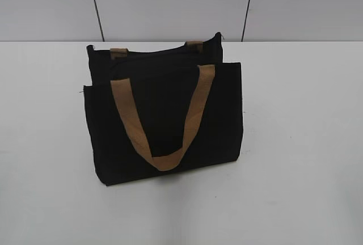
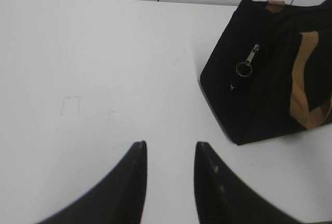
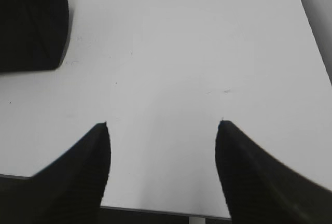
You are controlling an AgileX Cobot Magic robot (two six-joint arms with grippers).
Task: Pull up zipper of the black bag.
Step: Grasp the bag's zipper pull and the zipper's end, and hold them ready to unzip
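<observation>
The black bag [image 1: 164,117] was seen standing upright at the centre of the exterior view on the white table [image 1: 306,143], one tan handle [image 1: 164,114] hanging down its front. In the left wrist view the bag was placed at the upper right of the frame, and the zipper [image 2: 248,62], a small metal tab with a ring, was seen hanging on the bag's end face. The left gripper [image 2: 170,149] was held over bare table at the bottom centre, its jaws parted by a narrow gap and holding nothing. The right gripper [image 3: 163,124] was spread wide and empty, a corner of the bag showing at the upper left of its view. The step would probably be done best if the ring were approached squarely by the left gripper and pinched firmly, while the bag was steadied by the right gripper so it would not be dragged.
</observation>
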